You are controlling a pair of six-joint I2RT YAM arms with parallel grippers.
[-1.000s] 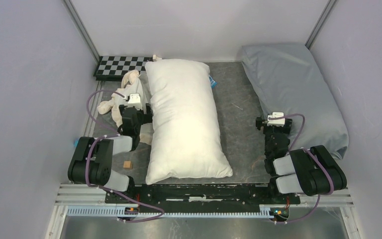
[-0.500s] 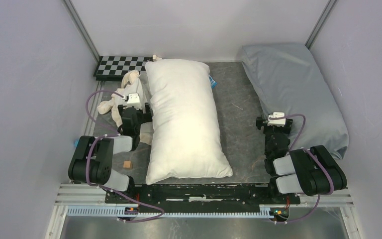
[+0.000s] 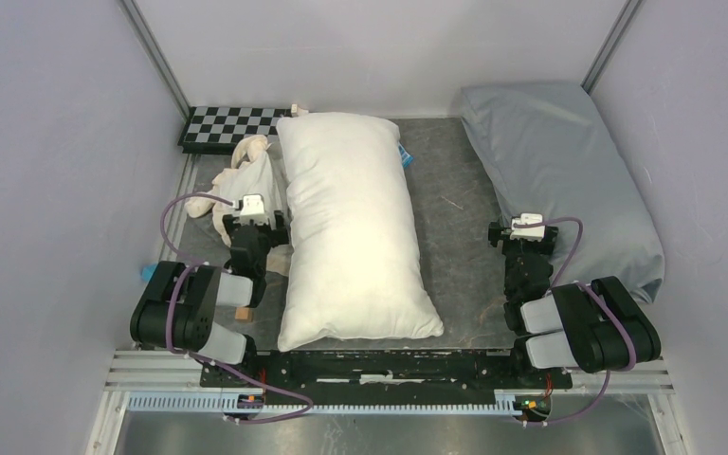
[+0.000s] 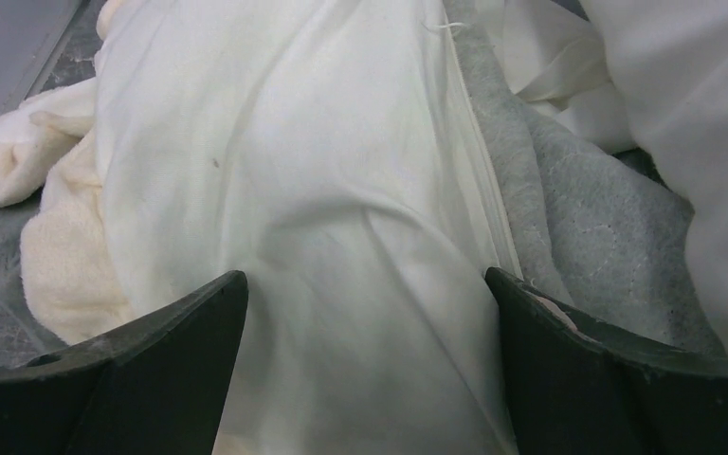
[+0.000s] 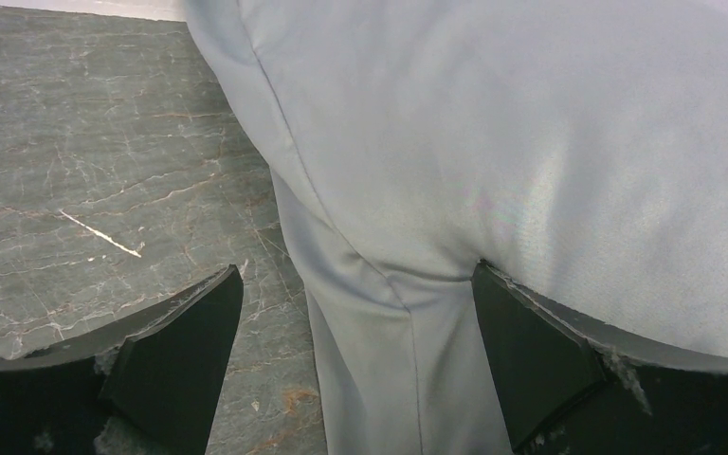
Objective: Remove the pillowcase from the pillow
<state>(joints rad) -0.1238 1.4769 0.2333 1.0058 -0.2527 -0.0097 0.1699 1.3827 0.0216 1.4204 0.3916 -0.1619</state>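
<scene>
The crumpled cream frilled pillowcase [image 3: 246, 166] looked light, limp and easily bunched. The left hand [image 4: 365, 280], fingers apart, straddled a loose fold worth pinching. The right hand [image 5: 357, 273] also stood apart.

Open table [image 3: 450, 237] runs between the pillow [image 3: 351, 218] and the grey pillow [image 3: 559, 161]; the pillowcase [image 3: 246, 175] crowds the left.

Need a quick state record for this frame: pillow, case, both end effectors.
pillow: bare white, lying lengthwise in the centre
pillowcase: off the pillow, bunched along its left side
left end effector: open, pointed at the pillowcase
right end effector: open, at the near edge of the blue-grey pillow
task: looks done
</scene>
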